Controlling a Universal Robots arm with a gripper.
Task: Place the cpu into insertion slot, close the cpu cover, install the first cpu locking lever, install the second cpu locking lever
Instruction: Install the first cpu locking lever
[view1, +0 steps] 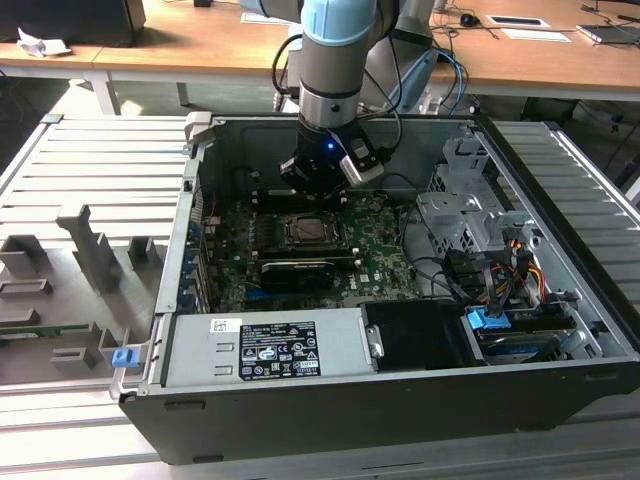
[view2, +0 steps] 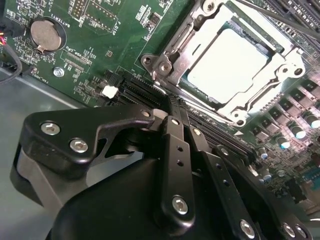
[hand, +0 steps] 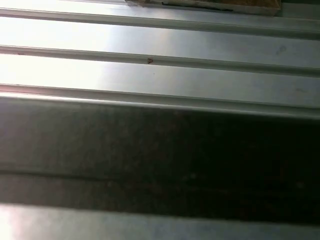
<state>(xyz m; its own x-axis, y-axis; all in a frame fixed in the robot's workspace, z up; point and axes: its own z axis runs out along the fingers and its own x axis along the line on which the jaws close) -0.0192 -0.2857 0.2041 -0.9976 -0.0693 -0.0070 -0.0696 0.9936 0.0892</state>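
The cpu (view2: 227, 65) lies flat in the insertion slot (view1: 310, 232), its bright silver face showing through the window of the cpu cover (view2: 175, 45). The cover's metal frame rests down over the chip's edges. My gripper (view2: 172, 102) hangs just beside one corner of the socket, its two black fingers (view2: 176, 145) pressed together with nothing between them. In the exterior view my gripper (view1: 318, 180) stands low inside the open computer case, at the far edge of the socket. A thin dark rod (view2: 280, 15) runs past the socket's far side.
A long black card (view1: 298, 272) lies just in front of the socket. The power supply (view1: 265, 350), a drive cage (view1: 470, 215) and loose cables (view1: 500, 270) crowd the case. A coin battery (view2: 45, 35) sits on the board. Ribbed metal (hand: 160, 45) borders the case.
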